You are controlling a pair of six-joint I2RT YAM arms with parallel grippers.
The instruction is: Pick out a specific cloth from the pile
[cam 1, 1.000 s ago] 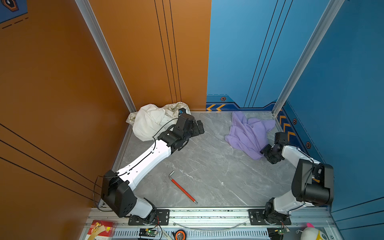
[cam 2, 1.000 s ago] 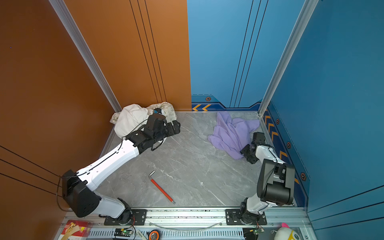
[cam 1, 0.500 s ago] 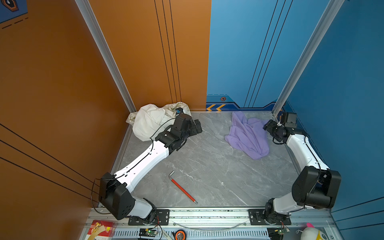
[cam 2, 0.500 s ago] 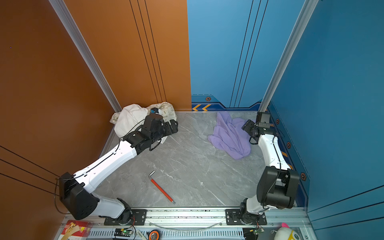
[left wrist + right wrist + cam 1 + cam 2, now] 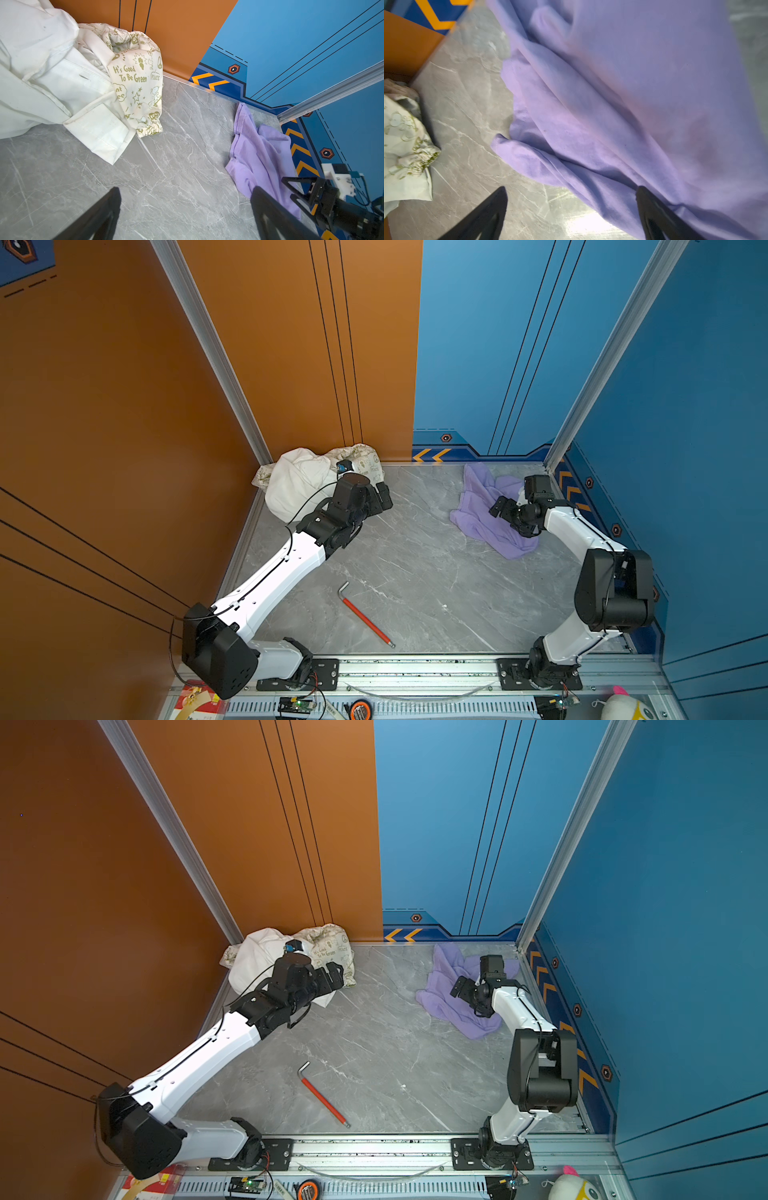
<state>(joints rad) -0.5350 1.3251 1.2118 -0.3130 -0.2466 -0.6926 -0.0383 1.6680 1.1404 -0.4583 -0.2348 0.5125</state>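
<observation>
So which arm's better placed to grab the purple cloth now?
Right, probably. The right gripper hangs open over the purple cloth, one finger already above the fabric in its wrist view. The left gripper, also open, sits across the table beside the pile.

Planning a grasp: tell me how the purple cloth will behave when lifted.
Probably floppy: the cloth lies crumpled in soft folds, so it should drape and trail. Likely light, since it looks thin. Pushed, it would likely bunch rather than slide.

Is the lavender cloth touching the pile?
No, the cloth lies alone by the blue wall, with bare table between it and the pile.
</observation>
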